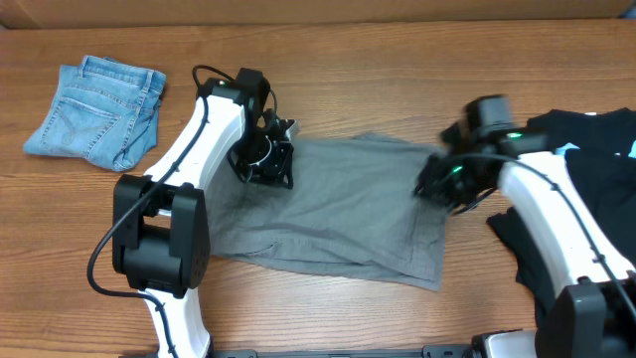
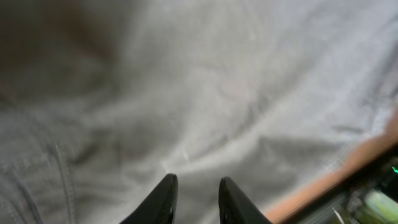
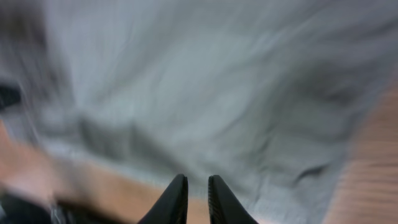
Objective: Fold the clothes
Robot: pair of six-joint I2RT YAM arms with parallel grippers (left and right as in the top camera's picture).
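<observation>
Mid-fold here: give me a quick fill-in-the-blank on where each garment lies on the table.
1. The denim shorts lie on the ___ arm's side of the table.
2. The garments piled by the right arm are ___ in colour.
3. The grey shorts lie spread out ___ the denim shorts and those garments.

Missing words: left; black; between.

Left arm (image 1: pixel 204 119): stretched forward, wrist tipped down.
Left fingers (image 2: pixel 163 200): slightly apart.
Right arm (image 1: pixel 556 199): angled inward.
Right fingers (image 3: pixel 175 199): narrower gap.
</observation>
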